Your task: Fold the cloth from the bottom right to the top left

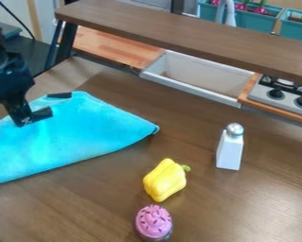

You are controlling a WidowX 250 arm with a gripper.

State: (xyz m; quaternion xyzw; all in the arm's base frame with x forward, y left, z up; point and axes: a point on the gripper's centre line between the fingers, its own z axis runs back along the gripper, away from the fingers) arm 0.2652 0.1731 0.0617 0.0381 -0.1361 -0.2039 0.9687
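The gripper (30,115) hangs at the left of the camera view, low over the upper left part of the bright blue cloth (84,130). The cloth lies on the brown table and runs out past the left edge of the view. Its long lower edge slants from the lower left up to a rounded corner at the right, where the edge looks doubled. A small black piece (59,95) shows at the cloth's upper edge, just right of the arm. What lies directly under the gripper is hidden.
A yellow pepper (165,180) and a pink-topped toy cupcake (154,222) are on the table (84,208) below the cloth. A white shaker with a silver top (230,147) stands to the right. Behind are a raised brown shelf (197,35), a white sink (197,75) and a stove (284,97).
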